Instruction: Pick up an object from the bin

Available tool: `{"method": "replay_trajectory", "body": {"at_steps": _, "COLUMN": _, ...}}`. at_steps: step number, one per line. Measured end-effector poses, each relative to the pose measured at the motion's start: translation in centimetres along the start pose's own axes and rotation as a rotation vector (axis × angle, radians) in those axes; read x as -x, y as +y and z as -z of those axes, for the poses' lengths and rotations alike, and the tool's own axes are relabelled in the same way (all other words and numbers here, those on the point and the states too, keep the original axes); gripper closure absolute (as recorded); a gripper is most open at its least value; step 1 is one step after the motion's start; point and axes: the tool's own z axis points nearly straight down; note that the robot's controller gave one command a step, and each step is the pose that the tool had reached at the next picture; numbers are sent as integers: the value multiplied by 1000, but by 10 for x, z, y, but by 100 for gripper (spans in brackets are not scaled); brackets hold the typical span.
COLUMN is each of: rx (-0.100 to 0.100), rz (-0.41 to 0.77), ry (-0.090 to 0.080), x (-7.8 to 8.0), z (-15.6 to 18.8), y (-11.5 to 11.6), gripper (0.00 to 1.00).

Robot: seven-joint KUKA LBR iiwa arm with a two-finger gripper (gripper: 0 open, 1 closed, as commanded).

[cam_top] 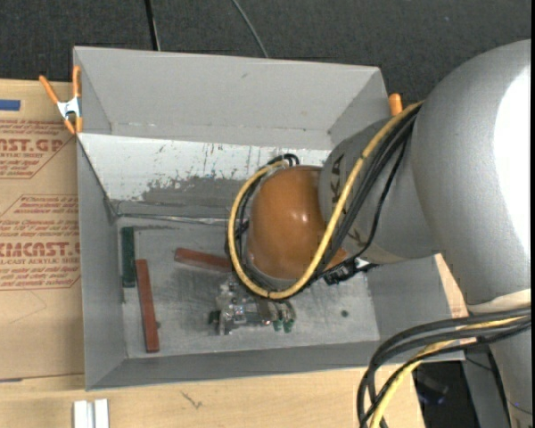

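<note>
Sitting low in the bin (223, 105) near a brown stick (196, 258), the hand (250, 315): openness cannot be told.

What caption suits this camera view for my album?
Robot hand low in a grey bin, near a red-brown strip; green stick and red stick at left.

The arm (481, 168) reaches into the grey bin (232, 87), its gripper (250, 315) low over the floor near the front wall. A short red-brown bar (196, 258) lies just behind it. By the left wall lie a long red-brown strip (147, 306) and a dark green strip (127, 257), side by side.
</note>
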Motion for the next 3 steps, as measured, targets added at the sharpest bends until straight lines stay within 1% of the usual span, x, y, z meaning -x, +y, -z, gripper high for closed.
{"method": "replay_trajectory", "body": {"at_steps": 2, "rx": -4, "rz": -1, "ry": -2, "x": -1, "z": 62, "y": -1, "gripper": 100}}
{"method": "replay_trajectory", "body": {"at_steps": 3, "rx": -2, "rz": -1, "ry": -13, "x": 1, "z": 86, "y": -1, "gripper": 100}}
